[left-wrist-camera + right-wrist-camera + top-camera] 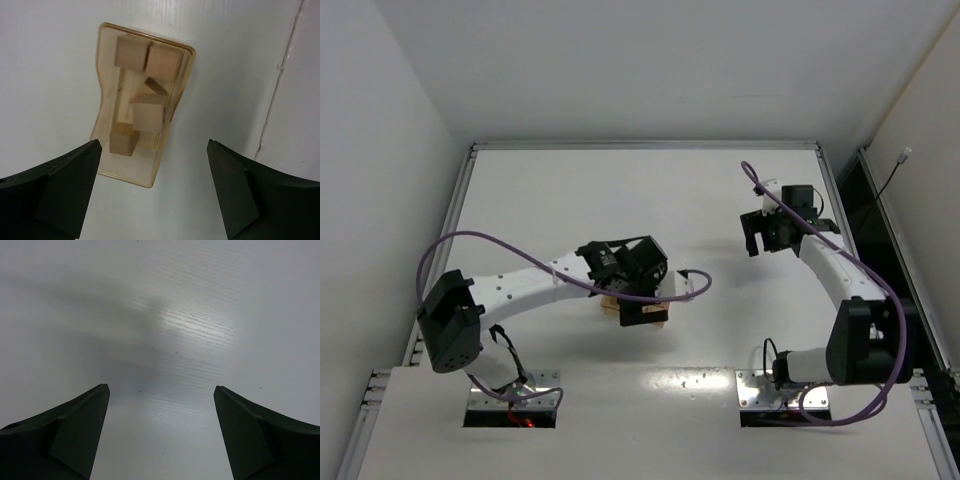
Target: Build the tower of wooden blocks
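Left hand (154, 145) gapes, hiding wood blocks (148, 116) from overhead; right hand (161, 388) gapes too.

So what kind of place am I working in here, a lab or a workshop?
Most likely a lab test cell: a white table boxed in by plain white wall panels, a left arm and right arm bolted at its near edge, and an open tan box of wooden cubes under the left end effector.

My left gripper (642, 300) hangs over a tan box (611, 305) near the middle of the white table (570, 190) and covers most of it. My right gripper (758, 243) hovers well apart on the right side, fingers spread, pointing down at the tabletop.
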`<state>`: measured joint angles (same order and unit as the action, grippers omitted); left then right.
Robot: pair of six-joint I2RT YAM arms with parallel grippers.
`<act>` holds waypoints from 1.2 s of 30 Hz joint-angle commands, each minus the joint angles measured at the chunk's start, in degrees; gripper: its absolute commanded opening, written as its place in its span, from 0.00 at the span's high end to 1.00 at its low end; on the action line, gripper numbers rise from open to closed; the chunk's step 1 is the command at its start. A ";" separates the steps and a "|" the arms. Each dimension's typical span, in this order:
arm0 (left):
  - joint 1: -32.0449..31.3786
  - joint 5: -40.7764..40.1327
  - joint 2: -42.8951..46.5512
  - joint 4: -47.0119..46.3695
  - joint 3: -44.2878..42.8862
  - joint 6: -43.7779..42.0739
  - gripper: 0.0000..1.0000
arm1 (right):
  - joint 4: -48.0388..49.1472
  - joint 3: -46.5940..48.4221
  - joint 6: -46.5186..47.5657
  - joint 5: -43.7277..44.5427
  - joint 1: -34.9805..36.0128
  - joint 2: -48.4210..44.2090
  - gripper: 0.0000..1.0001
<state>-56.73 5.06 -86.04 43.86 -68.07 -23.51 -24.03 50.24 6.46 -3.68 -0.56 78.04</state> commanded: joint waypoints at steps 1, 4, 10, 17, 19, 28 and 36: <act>-1.97 -4.79 0.08 -1.66 3.37 -0.84 0.16 | 0.65 2.50 0.57 -1.50 0.29 0.45 0.18; -2.51 -8.30 1.13 -4.03 6.71 -0.84 0.16 | 0.65 2.50 0.57 -1.50 0.29 0.45 0.18; -2.51 -12.88 2.19 -8.08 11.38 -0.84 0.17 | 0.13 2.50 0.57 -1.50 0.29 0.45 0.18; -2.51 -11.56 2.19 -11.25 14.99 -2.42 0.26 | -0.40 3.11 0.57 -1.50 0.29 2.11 0.18; -2.51 -10.34 1.66 -11.78 16.12 -2.42 0.35 | -0.40 3.11 0.57 -1.50 0.29 2.12 0.19; -2.51 -8.49 -0.36 -13.71 17.27 -1.20 0.81 | -0.40 3.11 0.57 -0.98 -0.23 3.79 0.19; 1.00 -3.14 -1.41 -15.64 15.26 6.36 1.00 | -0.40 3.63 1.10 -0.98 -0.23 4.84 0.23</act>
<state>-57.47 -2.55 -86.59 30.06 -51.27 -21.34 -24.91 51.05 6.98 -4.08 -0.62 82.65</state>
